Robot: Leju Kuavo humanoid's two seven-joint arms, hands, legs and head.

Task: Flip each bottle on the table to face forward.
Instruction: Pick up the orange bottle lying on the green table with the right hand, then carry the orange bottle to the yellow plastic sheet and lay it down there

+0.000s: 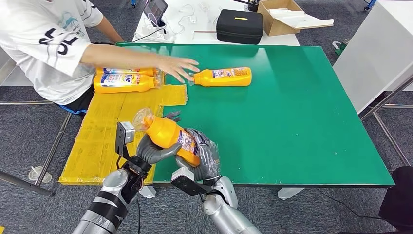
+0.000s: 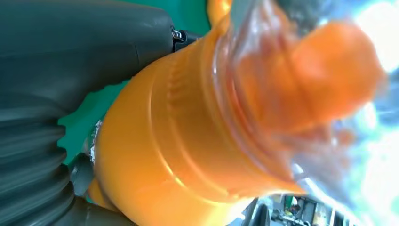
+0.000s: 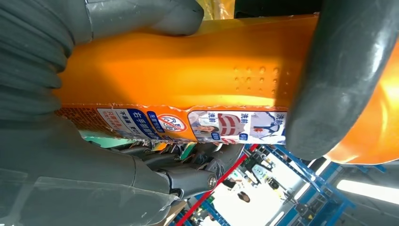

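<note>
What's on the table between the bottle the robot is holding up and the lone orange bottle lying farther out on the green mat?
Nothing: in the head view, only bare green mat lies between the held bottle and the lone bottle.

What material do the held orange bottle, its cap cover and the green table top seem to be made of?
Held bottle: probably glossy orange plastic; highlights and moulded raised dots show in the right wrist view. Its label looks like printed film or paper, ragged at the edge. Cap cover: clear plastic, the orange cap visible through it. Table top: smooth green surface with soft sheen; material uncertain.
</note>
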